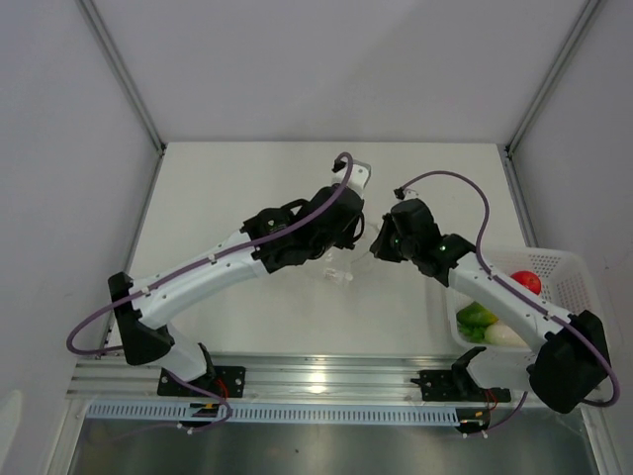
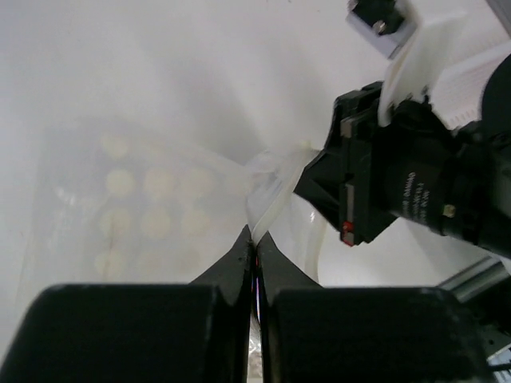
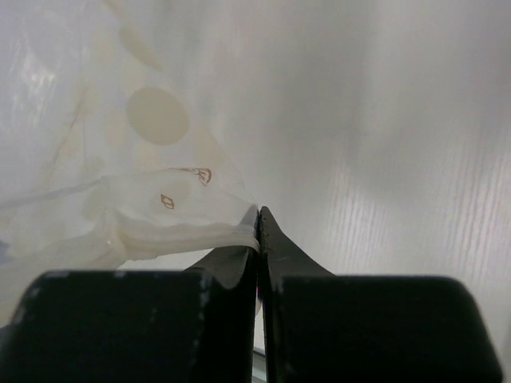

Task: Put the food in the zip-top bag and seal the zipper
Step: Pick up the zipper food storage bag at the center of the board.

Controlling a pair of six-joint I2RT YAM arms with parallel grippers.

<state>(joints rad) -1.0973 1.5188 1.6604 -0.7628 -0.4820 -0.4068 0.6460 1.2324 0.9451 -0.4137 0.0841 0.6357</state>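
The clear, crinkly zip-top bag (image 1: 339, 269) lies at the table's middle between both grippers. My left gripper (image 2: 255, 237) is shut on the bag's mouth edge (image 2: 275, 199), and a reddish mark shows between its jaws. My right gripper (image 3: 259, 212) is shut on the thick zipper strip (image 3: 184, 236) of the bag (image 3: 152, 136). In the top view the left gripper (image 1: 352, 243) and right gripper (image 1: 374, 247) sit close together. The food lies in the basket: a red round one (image 1: 526, 282), green pieces (image 1: 477, 317) and a white radish (image 1: 505, 334). No food shows in the bag (image 2: 152, 199).
A white slotted basket (image 1: 564, 265) stands at the right edge beside the right arm. Metal frame posts run along the back corners. The right arm's wrist (image 2: 415, 175) fills the right side of the left wrist view.
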